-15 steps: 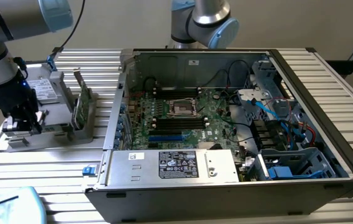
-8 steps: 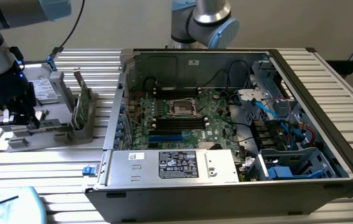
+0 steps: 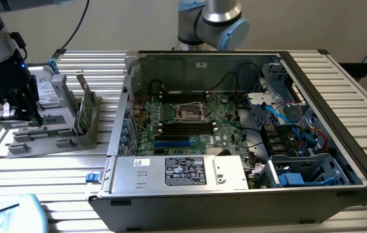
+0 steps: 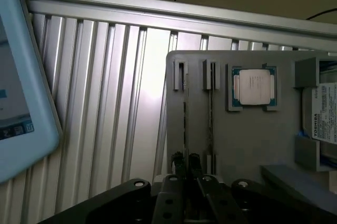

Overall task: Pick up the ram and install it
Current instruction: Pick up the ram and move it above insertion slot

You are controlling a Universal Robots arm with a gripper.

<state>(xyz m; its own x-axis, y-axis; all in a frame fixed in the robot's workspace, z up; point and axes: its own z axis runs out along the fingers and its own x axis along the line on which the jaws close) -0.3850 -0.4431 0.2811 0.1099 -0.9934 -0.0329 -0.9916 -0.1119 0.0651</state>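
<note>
A green expansion card stands on edge in a grey holder [image 3: 47,141], at the end beside the computer case. My gripper [image 3: 18,119] hangs over the holder's other end, toward the exterior view's left, apart from that card. In the wrist view my gripper [image 4: 186,160] is open by a narrow gap with most likely something between its fingertips. It hovers in line with one of two thin slots [image 4: 184,113] in the holder [image 4: 237,145]. I cannot tell whether the dark strips in those slots are ram.
The holder also carries a square silver processor [image 4: 254,87] and a grey drive [image 4: 325,111] with a white label. The open computer case [image 3: 177,172] sits to the exterior view's right, motherboard [image 3: 190,121] exposed. A light-blue tablet [image 4: 21,103] lies on the slatted table.
</note>
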